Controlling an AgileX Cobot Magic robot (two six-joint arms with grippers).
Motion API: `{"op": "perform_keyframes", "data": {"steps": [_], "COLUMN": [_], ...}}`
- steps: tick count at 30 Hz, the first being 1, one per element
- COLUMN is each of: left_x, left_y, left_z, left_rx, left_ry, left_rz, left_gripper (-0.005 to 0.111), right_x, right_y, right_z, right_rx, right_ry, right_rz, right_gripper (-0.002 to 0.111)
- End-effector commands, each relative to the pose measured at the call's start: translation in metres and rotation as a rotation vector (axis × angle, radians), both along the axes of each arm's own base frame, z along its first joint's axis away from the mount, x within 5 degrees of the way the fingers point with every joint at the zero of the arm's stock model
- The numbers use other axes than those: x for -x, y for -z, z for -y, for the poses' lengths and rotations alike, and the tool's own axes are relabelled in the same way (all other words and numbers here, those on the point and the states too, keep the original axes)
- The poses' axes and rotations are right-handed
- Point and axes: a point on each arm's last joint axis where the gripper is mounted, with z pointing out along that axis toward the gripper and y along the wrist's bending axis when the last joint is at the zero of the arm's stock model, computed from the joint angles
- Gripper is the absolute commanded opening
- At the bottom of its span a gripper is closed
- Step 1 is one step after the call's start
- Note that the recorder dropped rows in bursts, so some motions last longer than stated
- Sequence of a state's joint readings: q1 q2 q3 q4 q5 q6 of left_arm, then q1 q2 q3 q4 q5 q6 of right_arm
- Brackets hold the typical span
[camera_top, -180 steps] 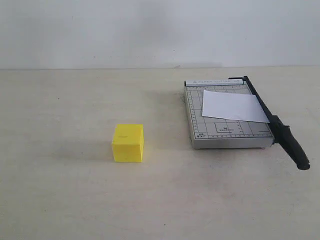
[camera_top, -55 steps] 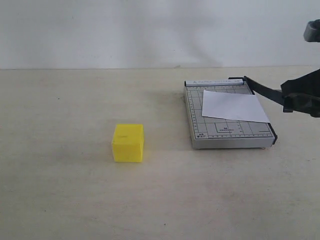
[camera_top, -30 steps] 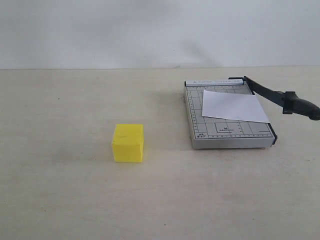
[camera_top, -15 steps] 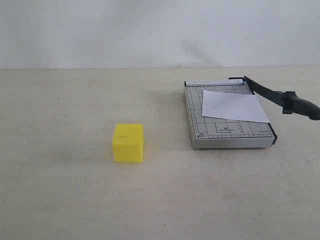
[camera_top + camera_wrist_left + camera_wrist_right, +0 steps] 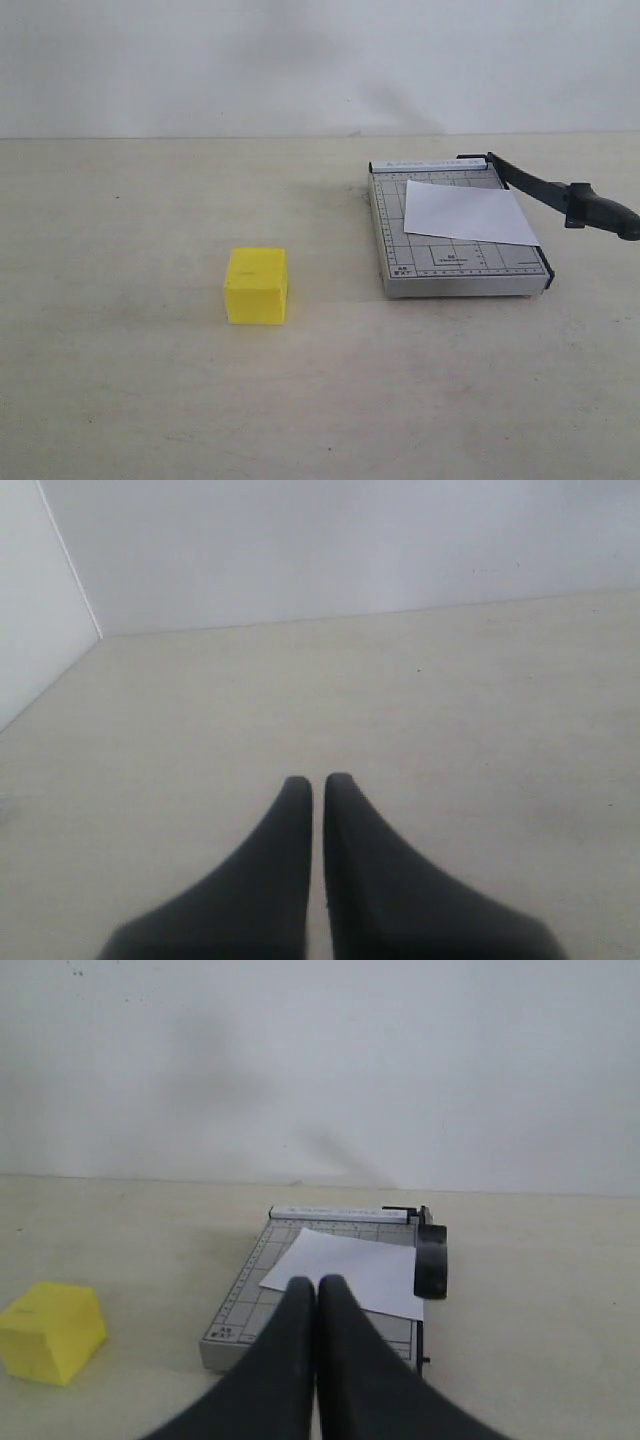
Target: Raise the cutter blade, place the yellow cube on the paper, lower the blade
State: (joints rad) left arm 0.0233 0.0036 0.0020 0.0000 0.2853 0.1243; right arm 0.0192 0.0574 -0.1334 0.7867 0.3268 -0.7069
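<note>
The bright yellow solid cube [image 5: 256,286] is lying well left of the small white paper sheet [image 5: 468,212], on the side of the left gripper [image 5: 312,780]; this and the right gripper [image 5: 317,1282] are showing fingers pressed together, empty.

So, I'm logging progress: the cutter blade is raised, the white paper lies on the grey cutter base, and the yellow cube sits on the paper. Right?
Not quite. The yellow cube stands on the table, apart from the cutter, not on the paper; the exterior view shows it. The cutter blade is raised, and the paper does lie on the grey cutter base.
</note>
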Motion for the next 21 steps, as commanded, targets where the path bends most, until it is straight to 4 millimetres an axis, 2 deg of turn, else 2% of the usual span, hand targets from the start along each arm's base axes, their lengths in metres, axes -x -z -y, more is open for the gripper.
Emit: {"op": "perform_keyframes", "data": {"steps": [1,8,21], "left_x": [0.0,0.0,0.0], "left_y": [-0.001,-0.001,-0.001], "left_z": [0.0,0.0,0.0], "left_rx": [0.004,0.004,0.004], "left_ry": [-0.002,-0.002,-0.002], "left_rz": [0.012,0.012,0.011], "left_gripper": [0.004,0.004,0.004], "right_x": [0.001,-0.003,-0.003], "right_y": [0.019,0.038,0.043], "right_z": [0.005,0.011,0.013], "right_rx": [-0.009,-0.038,-0.109], "right_ry": [0.061,0.131,0.161], "right_rz": [-0.011,-0.044,-0.112], "right_gripper": [0.0,0.0,0.0]}}
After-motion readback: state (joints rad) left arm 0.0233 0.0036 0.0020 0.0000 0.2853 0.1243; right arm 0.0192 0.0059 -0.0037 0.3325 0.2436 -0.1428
